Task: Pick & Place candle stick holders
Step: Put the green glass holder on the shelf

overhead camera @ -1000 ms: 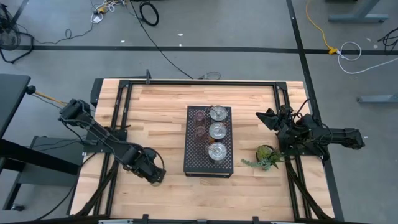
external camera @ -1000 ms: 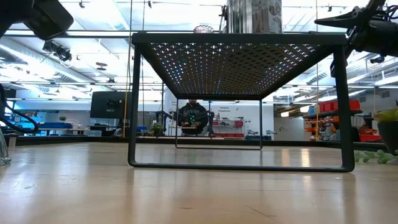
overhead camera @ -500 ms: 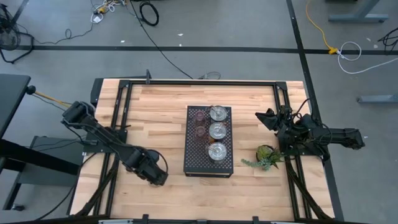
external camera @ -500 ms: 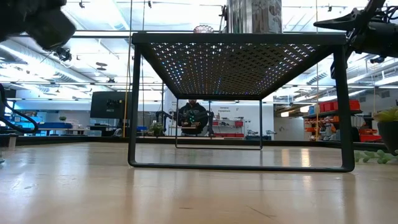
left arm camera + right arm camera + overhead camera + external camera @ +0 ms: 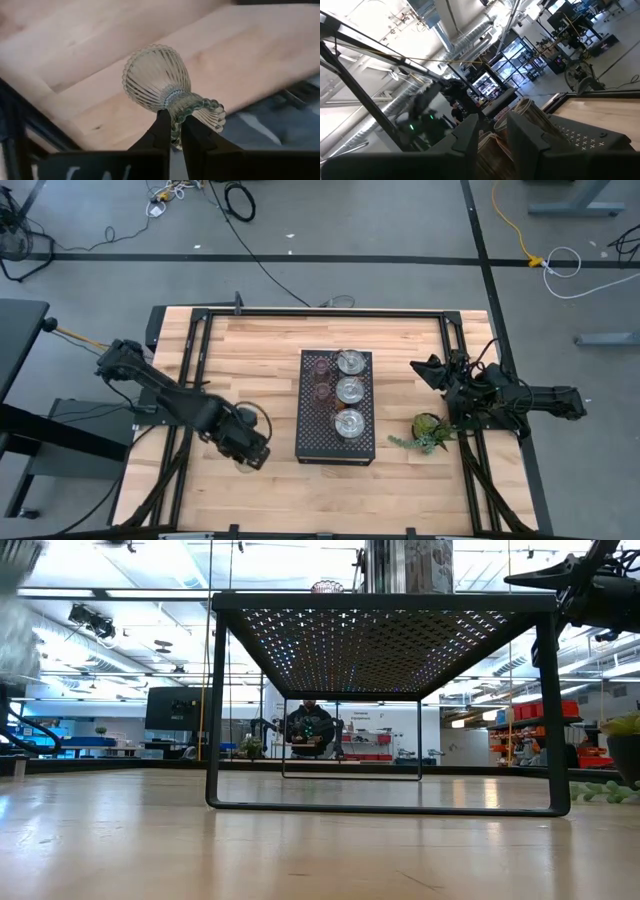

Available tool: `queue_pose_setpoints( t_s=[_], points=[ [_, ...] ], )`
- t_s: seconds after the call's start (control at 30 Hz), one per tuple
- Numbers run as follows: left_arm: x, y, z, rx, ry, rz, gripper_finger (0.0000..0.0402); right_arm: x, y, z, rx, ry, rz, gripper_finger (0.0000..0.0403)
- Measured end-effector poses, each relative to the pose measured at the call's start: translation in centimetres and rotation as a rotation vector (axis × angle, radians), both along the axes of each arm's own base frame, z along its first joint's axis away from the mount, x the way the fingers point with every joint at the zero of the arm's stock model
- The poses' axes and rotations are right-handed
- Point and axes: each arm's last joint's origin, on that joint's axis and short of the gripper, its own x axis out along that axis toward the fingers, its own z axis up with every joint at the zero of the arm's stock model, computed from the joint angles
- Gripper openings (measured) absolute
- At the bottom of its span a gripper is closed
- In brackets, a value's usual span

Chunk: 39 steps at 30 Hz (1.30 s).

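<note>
My left gripper (image 5: 246,448) is shut on a small ribbed olive-green glass candle holder (image 5: 156,77) above the bare wood at the table's near left. A black perforated stand (image 5: 310,435) stands mid-table. Three wider clear holders (image 5: 349,391) rest on their bases in a row on its top, with two smaller pinkish-red ones (image 5: 321,377) beside them. My right gripper (image 5: 428,368) is open and empty, raised to the right of the stand, and shows in the right wrist view (image 5: 493,125). My left gripper pinches the green holder's beaded rim (image 5: 186,106) between its two fingers, at their free ends. The holder is lifted clear of the table. It is tipped over, with its rounded bowl pointing away from the gripper.
A small green potted plant (image 5: 428,430) stands near the right arm, to the right of the stand's near end. The stand is a raised table on legs (image 5: 214,700) with open room beneath it. Black frame rails (image 5: 195,360) run along the table's sides.
My left gripper has risen from the near-left table top with the green holder. The holder stood on the wood a second ago and now hangs clear of it. The gripper has also shifted a little toward the far edge.
</note>
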Motion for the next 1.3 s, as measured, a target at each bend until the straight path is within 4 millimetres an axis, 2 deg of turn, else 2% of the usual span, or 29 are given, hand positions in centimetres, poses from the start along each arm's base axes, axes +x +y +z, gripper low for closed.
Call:
queue_pose_setpoints(
  t_s=[0.13,0.27,0.37,0.43,0.5,0.67,0.8,1.07,1.3],
  points=[
    [0.5,1.6,5.4,-0.01,-0.099,-0.047,0.0023,0.0,0.0,0.0,0.001,0.0,-0.001,0.01],
    [1.5,3.9,9.9,0.021,-0.284,-0.024,0.0023,0.0,0.0,0.0,0.001,-0.001,-0.003,0.01],
    [2.6,5.5,11.8,0.068,-0.375,-0.027,0.0023,0.0,0.0,0.0,0.001,-0.001,-0.003,0.01],
    [3.8,6.5,12.3,0.097,-0.404,-0.044,0.0023,0.0,0.0,0.0,0.001,-0.002,-0.002,0.01],
    [5.1,7.3,12.4,0.11,-0.415,-0.078,0.0023,0.0,0.0,0.0,0.002,-0.003,-0.002,0.01],
    [9.0,8.7,11.1,0.126,-0.4,-0.196,0.0023,0.0,0.0,0.0,0.002,-0.006,-0.002,0.01],
    [10.9,9.1,9.9,0.107,-0.381,-0.255,0.0023,0.0,0.0,0.0,0.002,-0.006,-0.002,0.01],
    [13.3,8.9,7.3,0.059,-0.332,-0.32,0.0023,0.0,0.0,0.0,-0.004,0.0,-0.004,0.01],
    [14.2,9.0,6.4,0.06,-0.323,-0.34,0.0023,0.0,0.0,0.0,-0.007,0.0,-0.005,0.01]
  ],
)
